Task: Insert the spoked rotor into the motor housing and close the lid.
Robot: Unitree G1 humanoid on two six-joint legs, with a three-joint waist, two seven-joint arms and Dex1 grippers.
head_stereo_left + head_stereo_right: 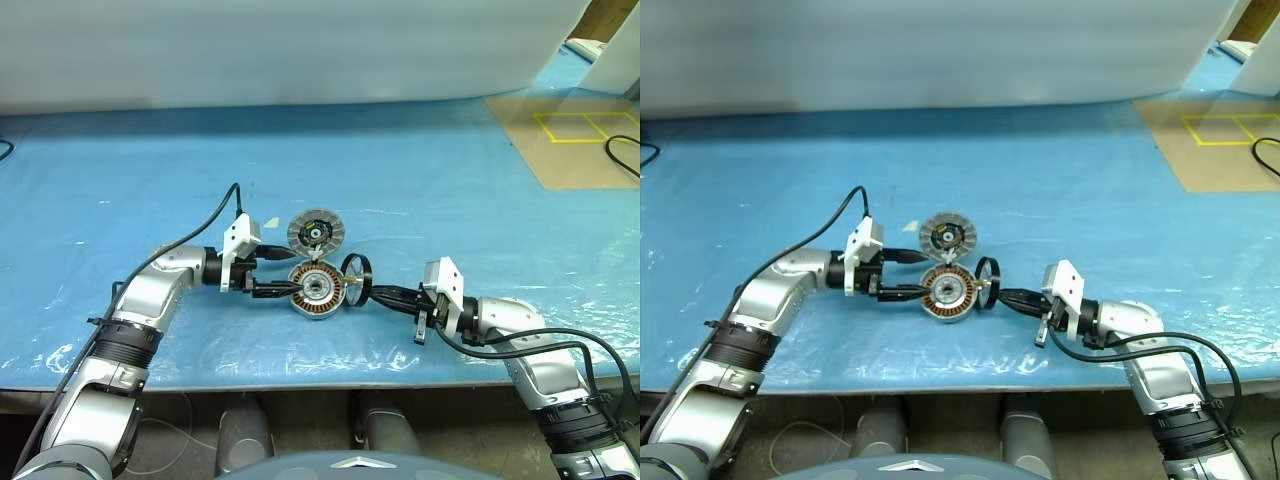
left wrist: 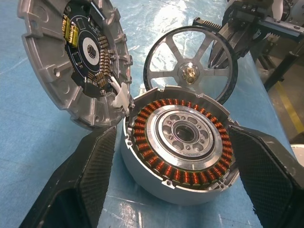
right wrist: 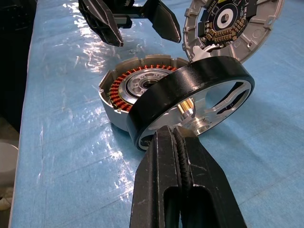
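Observation:
The motor housing [image 1: 317, 288] lies on the blue sheet, its copper windings [image 2: 161, 166] facing up. The grey ribbed lid [image 1: 316, 233] stands tilted open at the housing's far edge, its circuit side [image 2: 80, 52] towards the housing. My left gripper [image 1: 297, 273] is open, with one black finger [image 2: 90, 175] on each side of the housing. My right gripper [image 3: 178, 137] is shut on the black rim of the spoked rotor [image 3: 190, 99]. It holds the rotor on edge, leaning against the housing's right side.
A brown board with yellow tape [image 1: 570, 140] and a black cable [image 1: 625, 160] lie at the back right. A white foam wall [image 1: 300, 50] closes the back. The table's front edge [image 1: 300, 385] runs just below both arms.

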